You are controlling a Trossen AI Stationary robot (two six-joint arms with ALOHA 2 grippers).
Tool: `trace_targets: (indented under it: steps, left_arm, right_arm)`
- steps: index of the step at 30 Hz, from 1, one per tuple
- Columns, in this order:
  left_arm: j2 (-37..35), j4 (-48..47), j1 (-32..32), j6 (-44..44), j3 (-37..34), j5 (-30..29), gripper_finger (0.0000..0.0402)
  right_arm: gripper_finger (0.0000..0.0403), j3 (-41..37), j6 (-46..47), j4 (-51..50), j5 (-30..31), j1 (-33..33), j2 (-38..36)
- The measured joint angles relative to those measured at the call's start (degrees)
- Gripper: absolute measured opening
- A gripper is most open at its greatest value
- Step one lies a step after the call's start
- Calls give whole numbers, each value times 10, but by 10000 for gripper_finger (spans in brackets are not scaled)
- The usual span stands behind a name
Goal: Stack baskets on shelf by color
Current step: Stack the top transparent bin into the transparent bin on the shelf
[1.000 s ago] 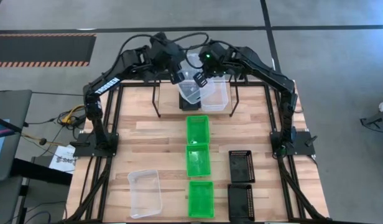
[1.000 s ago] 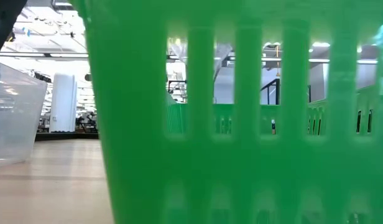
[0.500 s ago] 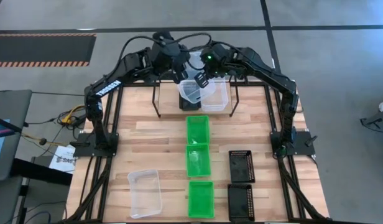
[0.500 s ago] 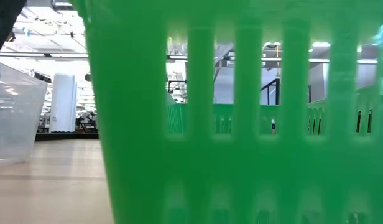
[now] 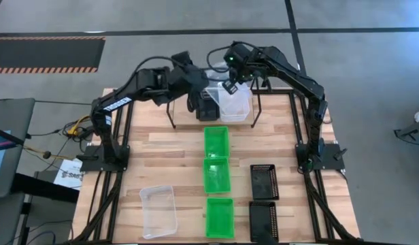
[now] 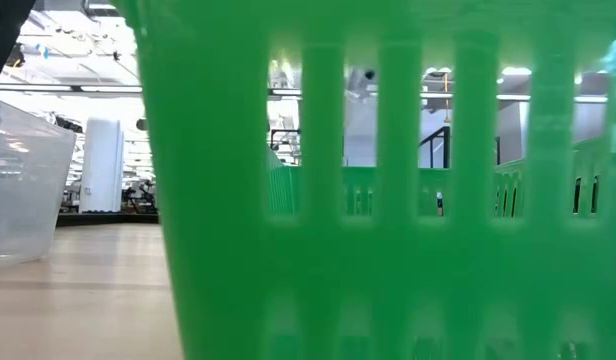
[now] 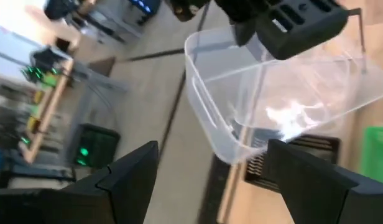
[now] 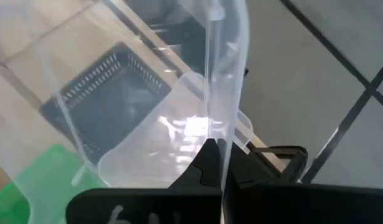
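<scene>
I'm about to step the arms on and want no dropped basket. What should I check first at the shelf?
1. Right tool shut on the clear basket's wall: ok.
2. Left tool open and apart from that basket: ok.
3. Clear basket over the shelf, beside the black mesh basket: ok.
4. Clear basket seated level on the shelf: cannot tell.
5. All baskets shelved: not ok; three green baskets, two black baskets and a second clear basket lie on the table.

shelf [image 5: 254, 109] far edge | 3 baskets [image 5: 217, 175] in row before it, centre
</scene>
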Motion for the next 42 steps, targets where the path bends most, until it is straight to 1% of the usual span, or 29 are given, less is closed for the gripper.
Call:
trace_targets:
  steps: [2,6,7,9,11,13,17,21,23,25,29,33,38,42]
  left_arm:
    - [-4,-42,-7,-51,0,1,291]
    - [-4,-168,-15,-167,0,5,291]
    - [-4,-184,-15,-194,-2,5,291]
    - [-8,-172,-15,-220,-21,9,291]
    - [-15,-179,-14,-221,-35,34,291]
    - [-26,-176,-15,-224,-47,34,291]
    - [-58,-176,-13,-246,-99,35,291]
    - [-122,-175,-8,-288,-184,34,291]
    - [-160,-174,-4,-312,-236,34,291]
    - [-198,-142,-1,-326,-292,34,291]
    - [-272,-62,2,-324,-391,39,291]
    - [-321,-11,2,-302,-456,42,291]
    - [-354,2,15,-272,-486,51,290]
    - [-365,3,38,-233,-499,55,290]
  right_arm:
    - [0,-1,0,1,0,-3,4]
    - [0,0,1,-1,0,-19,1]
    - [0,0,2,-1,0,-24,1]
    - [0,0,0,-2,-5,-37,2]
    - [0,0,-2,-3,-24,-55,2]
    - [0,0,-2,-10,-47,-78,1]
    - [0,0,-2,-28,-74,-115,1]
    - [0,0,8,-33,-80,-129,1]
    - [0,0,18,-28,-97,-130,1]
    - [0,0,34,-17,-118,-130,1]
    - [0,0,85,-4,-139,-122,1]
    - [0,0,152,-10,-140,-105,1]
    - [0,1,240,-47,-140,-84,1]
    - [0,1,270,-88,-143,-72,4]
